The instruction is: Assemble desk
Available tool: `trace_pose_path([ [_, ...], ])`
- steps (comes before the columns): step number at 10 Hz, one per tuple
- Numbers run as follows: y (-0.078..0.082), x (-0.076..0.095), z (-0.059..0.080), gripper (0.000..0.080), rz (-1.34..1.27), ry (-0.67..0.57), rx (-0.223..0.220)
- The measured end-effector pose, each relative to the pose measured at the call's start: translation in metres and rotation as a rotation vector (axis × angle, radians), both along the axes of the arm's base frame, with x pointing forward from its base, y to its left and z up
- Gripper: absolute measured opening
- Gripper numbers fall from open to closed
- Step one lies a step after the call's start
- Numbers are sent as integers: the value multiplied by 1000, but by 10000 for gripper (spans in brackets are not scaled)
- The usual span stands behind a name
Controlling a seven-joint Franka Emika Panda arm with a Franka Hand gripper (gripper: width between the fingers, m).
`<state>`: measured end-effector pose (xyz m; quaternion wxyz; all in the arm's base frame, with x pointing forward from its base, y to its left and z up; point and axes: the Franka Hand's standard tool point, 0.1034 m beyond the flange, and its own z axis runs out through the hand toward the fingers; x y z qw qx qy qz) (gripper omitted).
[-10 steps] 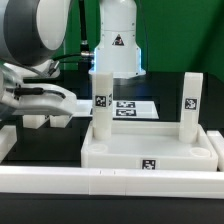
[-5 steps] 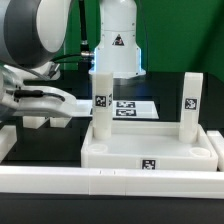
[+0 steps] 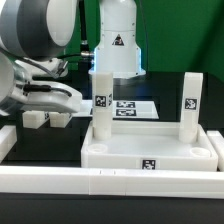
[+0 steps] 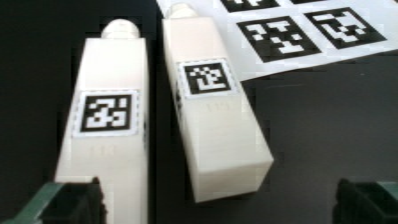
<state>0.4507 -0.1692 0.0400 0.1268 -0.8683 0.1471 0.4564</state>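
Observation:
The white tray-like tabletop (image 3: 150, 152) lies in the middle with two tagged legs standing upright in it, one at its left (image 3: 101, 100) and one at its right (image 3: 191, 105). Two loose legs lie side by side on the black table at the exterior view's left (image 3: 35, 119) (image 3: 58, 118). My gripper (image 3: 57, 98) hovers just above them. In the wrist view both loose legs (image 4: 107, 120) (image 4: 210, 110) lie lengthwise with their tags facing up. My gripper (image 4: 222, 205) is open and empty. One fingertip (image 4: 71, 205) is over the end of the wider-looking leg, the other (image 4: 368, 203) over bare table.
The marker board (image 3: 128, 108) lies behind the tabletop and shows in the wrist view (image 4: 294, 30) beyond the loose legs. A long white rail (image 3: 110, 182) runs along the front and another rail (image 3: 8, 140) along the left. The robot base (image 3: 118, 45) stands at the back.
The arm has turned and shifted a little to the exterior view's right over the loose legs, which now show more. The gripper stays open. The tabletop and upright legs have not moved.

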Motion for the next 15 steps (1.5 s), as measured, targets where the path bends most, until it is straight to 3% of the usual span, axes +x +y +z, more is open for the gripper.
trace_pose_path([
  [2, 11, 2, -5, 649, 16, -7, -6],
  [8, 12, 1, -6, 649, 20, -6, -2],
  [12, 28, -1, -11, 649, 40, 8, 9],
  [15, 27, -4, -14, 649, 38, 25, 13],
])
